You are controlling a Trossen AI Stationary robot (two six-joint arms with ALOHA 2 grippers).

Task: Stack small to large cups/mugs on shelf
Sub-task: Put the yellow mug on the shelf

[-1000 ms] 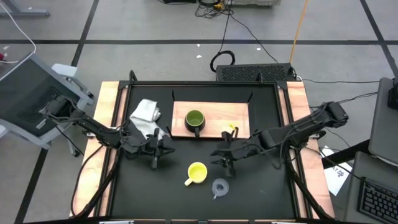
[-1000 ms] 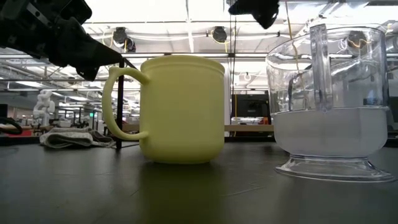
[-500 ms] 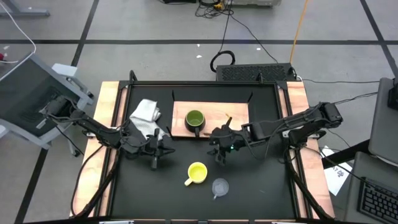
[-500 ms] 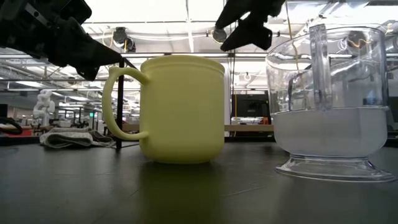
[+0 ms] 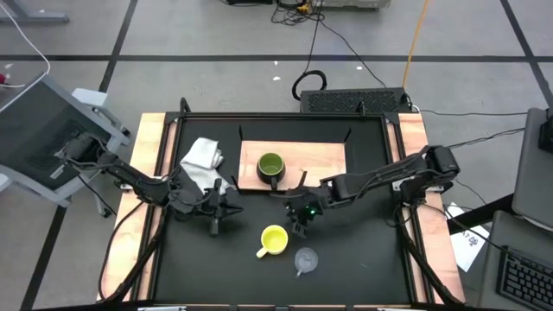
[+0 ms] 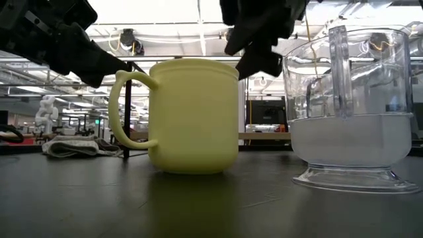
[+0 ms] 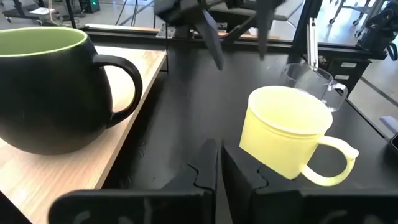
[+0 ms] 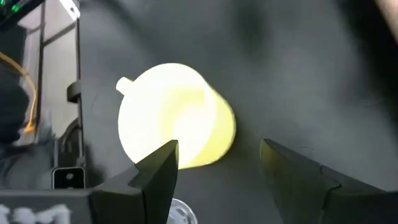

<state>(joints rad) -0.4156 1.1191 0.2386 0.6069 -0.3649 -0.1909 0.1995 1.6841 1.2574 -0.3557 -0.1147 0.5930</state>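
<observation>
A dark green mug (image 5: 270, 168) stands on its base on the light-wood shelf (image 5: 320, 160). A yellow mug (image 5: 274, 239) stands upright on the black tabletop, its handle (image 5: 261, 252) toward the near left. A small clear glass cup (image 5: 305, 259) stands just near and right of it. My right gripper (image 5: 301, 223) is open and empty. It hovers over the yellow mug's far right side, its fingers (image 8: 158, 171) pointing down past the mug (image 8: 174, 115). My left gripper (image 5: 216, 220) is shut and empty, left of the yellow mug (image 7: 286, 137).
A white cloth (image 5: 203, 155) lies at the far left, beside the shelf. The shelf's right half is bare. Wooden rails (image 5: 151, 173) run along the table's left and right edges. Bare black tabletop lies near the front edge on both sides.
My right gripper has come down from well above the table toward the yellow mug's rim, shifting a little toward the table's left. The mugs and the glass cup have stayed where they were.
</observation>
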